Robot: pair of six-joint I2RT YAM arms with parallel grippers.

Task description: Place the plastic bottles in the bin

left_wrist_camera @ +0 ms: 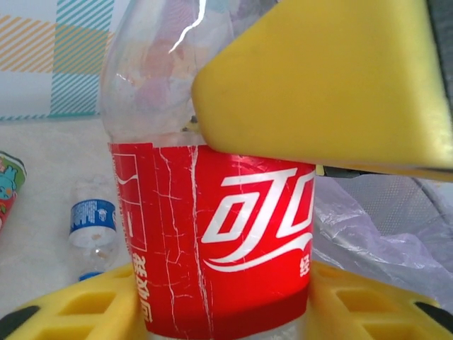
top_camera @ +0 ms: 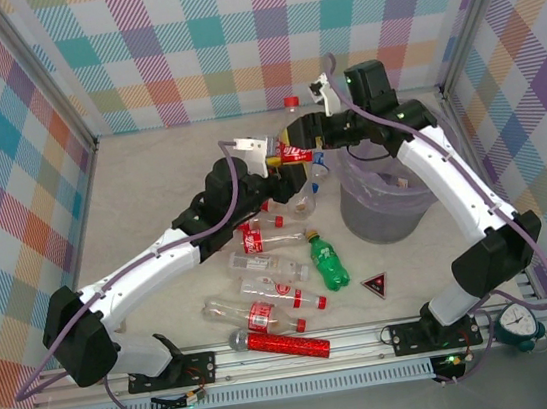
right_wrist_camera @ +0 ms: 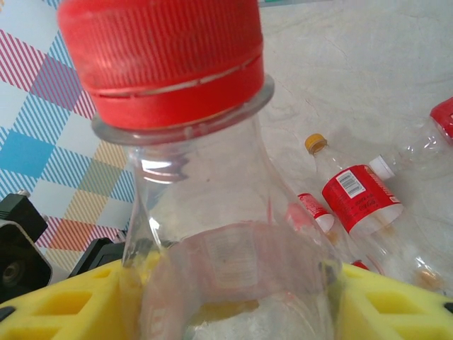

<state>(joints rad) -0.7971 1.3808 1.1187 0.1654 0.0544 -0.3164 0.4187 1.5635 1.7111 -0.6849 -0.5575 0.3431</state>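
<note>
A clear plastic bottle with a red label and red cap (top_camera: 295, 154) is hanging above the bench (top_camera: 149, 180) at upper centre, just left of the round translucent lilac bin (top_camera: 387, 222). The right gripper (top_camera: 314, 141) is clamping its clear shoulder. The left gripper (top_camera: 272, 156) is flanking its label; I cannot tell whether it is gripping.

- I see a red glittery microphone (top_camera: 282, 344) with a silver head lying flat along the near edge of the tabletop (top_camera: 149, 180), just behind the metal rail (top_camera: 364, 353).
- A small dark triangle (top_camera: 375, 284) lies flat near the near edge, right of the middle.
- A teal clock (top_camera: 518, 324) stands at the near right corner.
- Pastel plaid walls (top_camera: 232, 38) stand along the left, far and right edges.
</note>
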